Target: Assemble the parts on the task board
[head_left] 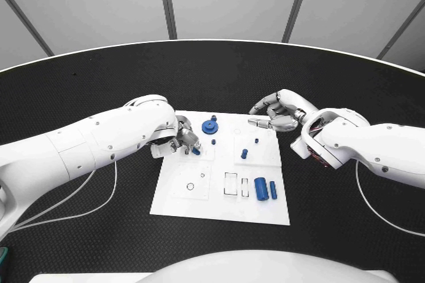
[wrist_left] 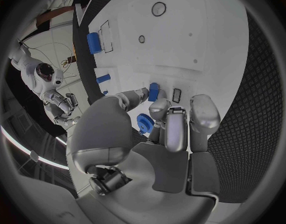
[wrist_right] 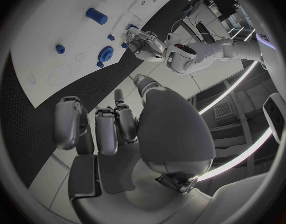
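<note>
Partly hidden small blue part (wrist_left: 153,91) between left hand (head_left: 183,139) fingers; right hand (head_left: 282,113) curled, empty.

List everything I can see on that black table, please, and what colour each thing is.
task board: one, white, flat in the middle of the table.
gear-shaped part: one, blue, near the board's far edge.
small pegs: several, blue, on the board's far half.
large cylinder: one, blue, lying near the board's right edge.
slim cylinder: one, blue, just right of the large cylinder.
small part: one, blue, pinched by the left hand's fingertips over the board.
table: one, black.
left hand: silver, over the board's far-left corner.
right hand: silver, fingers curled, holding nothing, beyond the board's far-right corner.
</note>
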Controlling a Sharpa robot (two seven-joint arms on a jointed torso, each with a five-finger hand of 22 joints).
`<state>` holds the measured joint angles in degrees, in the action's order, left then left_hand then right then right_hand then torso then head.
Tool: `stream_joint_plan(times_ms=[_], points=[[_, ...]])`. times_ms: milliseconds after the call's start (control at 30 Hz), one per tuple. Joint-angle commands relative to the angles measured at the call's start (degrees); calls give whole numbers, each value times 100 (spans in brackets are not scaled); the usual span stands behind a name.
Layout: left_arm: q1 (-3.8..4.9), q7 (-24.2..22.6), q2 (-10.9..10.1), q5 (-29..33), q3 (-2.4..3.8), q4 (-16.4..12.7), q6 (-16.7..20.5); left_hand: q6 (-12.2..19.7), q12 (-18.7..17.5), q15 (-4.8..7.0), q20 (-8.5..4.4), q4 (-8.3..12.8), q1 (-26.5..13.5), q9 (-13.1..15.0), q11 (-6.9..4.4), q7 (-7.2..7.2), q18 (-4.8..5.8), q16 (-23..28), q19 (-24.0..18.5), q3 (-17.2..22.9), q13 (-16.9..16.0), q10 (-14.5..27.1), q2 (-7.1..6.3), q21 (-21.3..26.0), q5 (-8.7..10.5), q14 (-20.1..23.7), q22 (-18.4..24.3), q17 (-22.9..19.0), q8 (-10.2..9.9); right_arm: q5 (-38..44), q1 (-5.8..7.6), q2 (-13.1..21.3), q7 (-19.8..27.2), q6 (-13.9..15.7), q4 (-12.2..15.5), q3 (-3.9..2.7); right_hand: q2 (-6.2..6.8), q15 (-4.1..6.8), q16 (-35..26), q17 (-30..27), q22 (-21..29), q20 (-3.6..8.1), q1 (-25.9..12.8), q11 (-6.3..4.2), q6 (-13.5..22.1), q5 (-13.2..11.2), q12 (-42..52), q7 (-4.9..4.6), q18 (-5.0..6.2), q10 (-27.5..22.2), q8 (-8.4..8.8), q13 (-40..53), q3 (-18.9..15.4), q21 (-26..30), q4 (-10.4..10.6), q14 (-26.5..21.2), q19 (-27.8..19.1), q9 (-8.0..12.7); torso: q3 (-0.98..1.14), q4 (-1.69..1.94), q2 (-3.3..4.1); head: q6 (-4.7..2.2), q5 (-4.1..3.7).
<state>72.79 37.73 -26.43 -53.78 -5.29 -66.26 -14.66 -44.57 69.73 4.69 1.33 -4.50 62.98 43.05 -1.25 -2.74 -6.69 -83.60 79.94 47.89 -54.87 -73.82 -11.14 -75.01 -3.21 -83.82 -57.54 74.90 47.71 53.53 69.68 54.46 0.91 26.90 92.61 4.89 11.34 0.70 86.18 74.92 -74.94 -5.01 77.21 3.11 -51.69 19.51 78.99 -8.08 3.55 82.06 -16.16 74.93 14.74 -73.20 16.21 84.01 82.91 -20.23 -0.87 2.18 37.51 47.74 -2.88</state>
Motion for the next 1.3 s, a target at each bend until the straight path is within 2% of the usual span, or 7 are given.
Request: stream_joint_plan(times_ms=[33, 1033, 1300], points=[[0, 0, -1, 0, 0, 2, 2, -67, 35, 41, -45, -21, -11, -7, -35, 15, 67, 28, 7, -72, 2, 2, -34, 36, 1, -361, 6, 617, -34, 0, 0, 1, 0, 1, 1, 0, 15, 55, -20, 685, -94, 43, 10, -3, 9, 26, 9, 7, 60, 18, -33, 512, 31, 19, -11, 417, 5, 5, -1, 3, 0, 2, -2], [0, 27, -10, -1, 0, -3, 186, -112, 54, 41, -45, -225, -62, -29, -35, 17, 67, 28, 11, -284, -7, 1, -19, 41, -1, -362, 6, 620, -36, 0, 0, 11, 5, 16, 10, 0, 21, 54, -24, 679, -81, 43, 1, -2, 13, 26, 1, 6, 63, 11, -34, 506, 35, 37, -10, 415, -1, 7, -1, -3, -3, -2, -2], [0, 37, -8, -1, 0, -2, 140, -118, 56, 42, -46, -306, -84, -29, -36, 18, 68, 28, 14, -382, 0, 2, -57, 42, 2, -363, 5, 621, -28, 0, 0, 12, 4, 17, 9, 0, 21, 54, -24, 679, -81, 43, 1, -2, 13, 26, 1, 6, 63, 11, -34, 506, 35, 37, -10, 415, -1, 7, -1, 2, -3, 0, -6]])
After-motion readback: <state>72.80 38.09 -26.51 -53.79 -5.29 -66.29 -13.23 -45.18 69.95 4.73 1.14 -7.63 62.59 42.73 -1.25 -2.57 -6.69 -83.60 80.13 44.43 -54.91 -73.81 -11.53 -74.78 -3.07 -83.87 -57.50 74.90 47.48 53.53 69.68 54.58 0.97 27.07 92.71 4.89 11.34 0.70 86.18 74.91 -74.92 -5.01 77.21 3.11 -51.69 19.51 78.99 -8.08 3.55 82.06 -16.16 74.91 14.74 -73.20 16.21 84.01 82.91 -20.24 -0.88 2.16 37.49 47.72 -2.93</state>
